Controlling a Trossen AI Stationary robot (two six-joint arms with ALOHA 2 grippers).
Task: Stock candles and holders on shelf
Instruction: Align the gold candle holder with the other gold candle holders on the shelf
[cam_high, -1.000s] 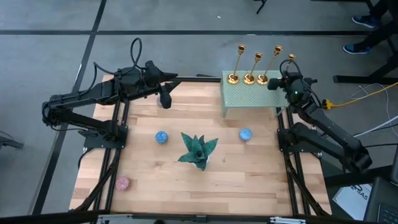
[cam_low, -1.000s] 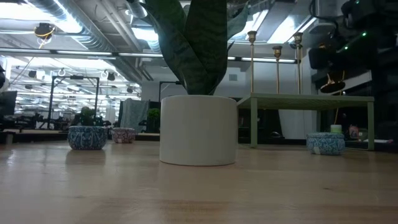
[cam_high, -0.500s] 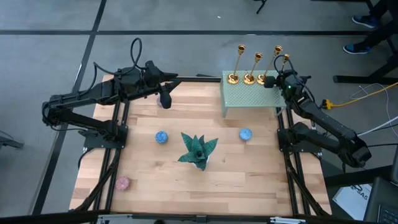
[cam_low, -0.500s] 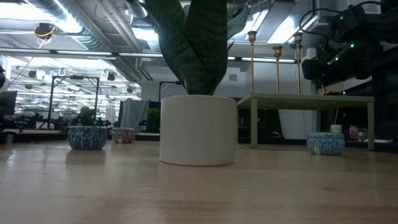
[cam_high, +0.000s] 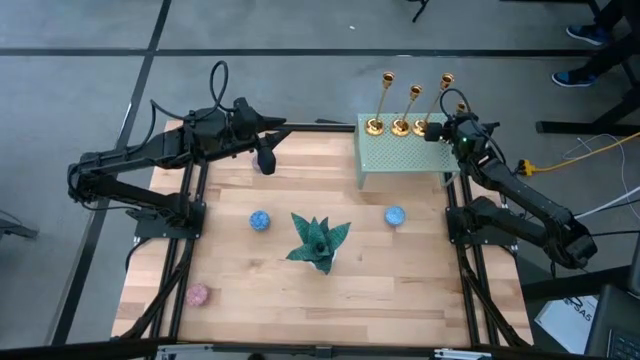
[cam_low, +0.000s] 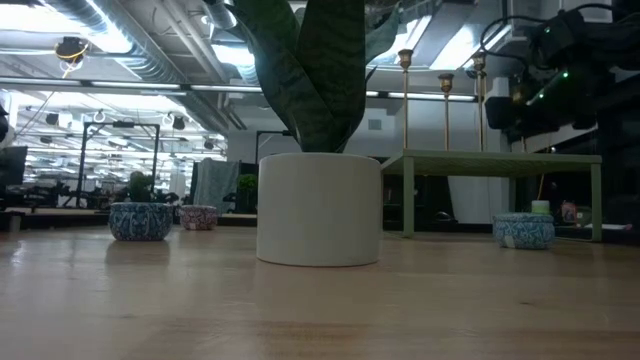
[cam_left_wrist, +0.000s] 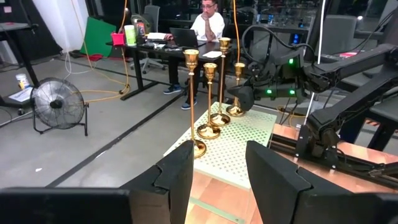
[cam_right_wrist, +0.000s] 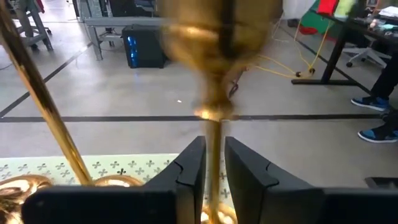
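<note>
My desk (cam_high: 330, 290) is the widest thing below me, pale wood planks. At its far right corner stands the shelf (cam_high: 400, 158), a pale green perforated box whose flat top runs lengthwise along the desk's far edge. On that top four gold holders (cam_high: 401, 110) stand in a row along the back, each with its long axis upright, flared base down and cup up; in the overhead view they lean only by perspective.

My right arm reaches over the shelf's right end, and my right pincer (cam_right_wrist: 212, 163) sits around the thin stem of the fourth holder (cam_right_wrist: 214, 93), the rightmost one. The fingers flank the stem very narrowly, but I cannot tell whether they press it or stand just off it.

My left arm waits at the desk's far left, its left pincer (cam_left_wrist: 217, 174) parted and empty, pointing toward the shelf.

A teal spiky ornament (cam_high: 319, 241) sits mid-desk in a white pot. The candles lie flat on the desk: one blue (cam_high: 260, 220) left of the ornament, another blue (cam_high: 394, 215) near the shelf's front, a pink one (cam_high: 197, 294) near the front left.
</note>
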